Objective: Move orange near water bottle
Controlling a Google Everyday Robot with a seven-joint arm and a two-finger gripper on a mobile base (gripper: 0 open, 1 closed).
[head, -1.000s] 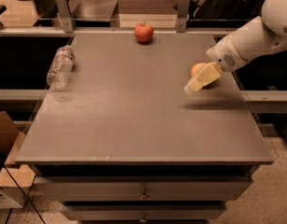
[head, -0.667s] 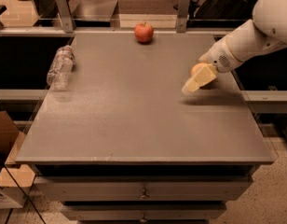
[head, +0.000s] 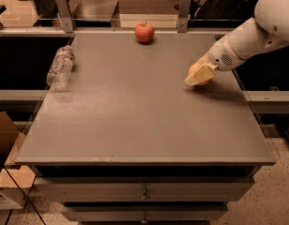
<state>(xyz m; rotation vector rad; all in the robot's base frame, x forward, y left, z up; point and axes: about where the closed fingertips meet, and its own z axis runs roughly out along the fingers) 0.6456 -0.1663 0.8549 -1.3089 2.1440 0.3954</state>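
Observation:
The orange (head: 194,69) is on the right side of the grey table (head: 135,121), mostly hidden behind my cream-coloured fingers. My gripper (head: 198,77) reaches in from the right and is closing around the orange, at or just above the tabletop. The water bottle (head: 60,68), clear and crinkled, lies on its side near the table's left edge, far from the orange.
A red apple (head: 144,32) with a stem sits at the middle of the table's far edge. Two metal posts (head: 63,11) stand behind the far edge. A cardboard box (head: 3,139) is on the floor at the left. Drawers run under the table's front.
My gripper has shifted a little to the left across the table while closing around the orange. The bottle and the apple have not moved.

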